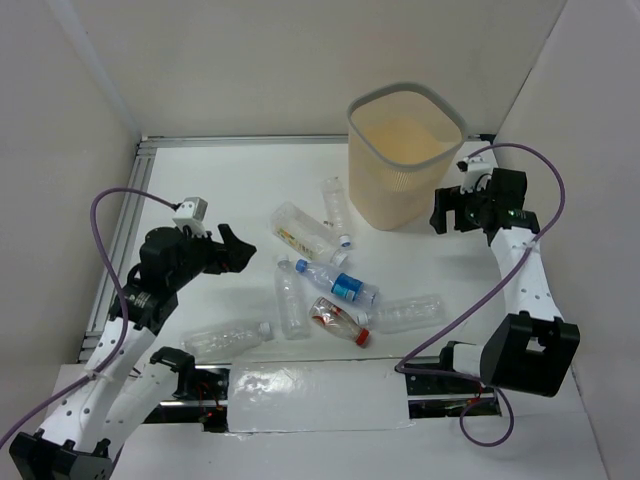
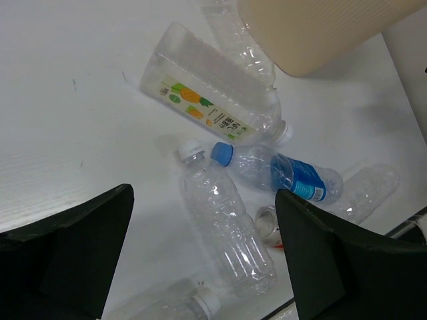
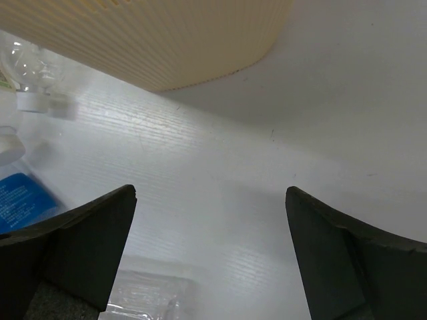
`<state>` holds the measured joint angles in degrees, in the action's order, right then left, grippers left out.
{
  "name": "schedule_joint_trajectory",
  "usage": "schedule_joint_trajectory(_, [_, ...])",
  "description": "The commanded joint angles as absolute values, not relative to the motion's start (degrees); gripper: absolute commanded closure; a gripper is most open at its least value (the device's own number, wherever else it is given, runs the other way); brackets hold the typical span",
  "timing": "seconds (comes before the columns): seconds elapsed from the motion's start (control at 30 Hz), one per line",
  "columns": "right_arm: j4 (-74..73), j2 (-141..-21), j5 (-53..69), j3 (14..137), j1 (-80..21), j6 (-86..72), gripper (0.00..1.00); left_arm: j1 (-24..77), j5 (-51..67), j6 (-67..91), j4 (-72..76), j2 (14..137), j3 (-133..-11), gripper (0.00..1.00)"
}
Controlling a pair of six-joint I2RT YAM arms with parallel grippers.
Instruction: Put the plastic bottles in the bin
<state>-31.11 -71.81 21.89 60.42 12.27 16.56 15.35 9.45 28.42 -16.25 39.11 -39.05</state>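
The left gripper (image 2: pixel 202 195) is wide open and holds nothing. Right under its gap lies a clear bottle with a white cap (image 2: pixel 227 233). Just past that is a bottle with a blue label (image 2: pixel 297 177), then a big bottle with a yellow-green label (image 2: pixel 213 100). The bin (image 2: pixel 320 33) stands farther ahead, to the right. The right gripper (image 3: pixel 209 193) is wide open and empty too, over the white table (image 3: pixel 320 133). The bin is close in front of it, and bottles (image 3: pixel 20 200) lie to its left.
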Motion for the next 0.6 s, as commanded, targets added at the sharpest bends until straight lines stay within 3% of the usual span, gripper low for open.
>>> schedule_joint_trajectory(0.0, [-35.58,-69.43,24.06,60.91,13.0,21.69,0.0,15.29,13.54,26.98,-14.24,39.9,-42.1,0.0])
schedule_joint_trajectory(0.43, [-42.7,-63.11,31.63,56.43,13.01,37.31,0.0,15.29,17.49,28.04,-14.24,40.42,-40.61,0.01])
schedule_joint_trajectory(0.53, [-48.23,-61.27,34.27,56.43,9.78,48.72,0.55,15.29,18.89,28.04,-14.77,41.13,-41.3,0.05])
schedule_joint_trajectory(0.57, [-49.12,-60.39,34.28,55.64,8.1,51.22,0.64,15.29,20.03,28.04,-14.77,42.53,-41.31,0.11])
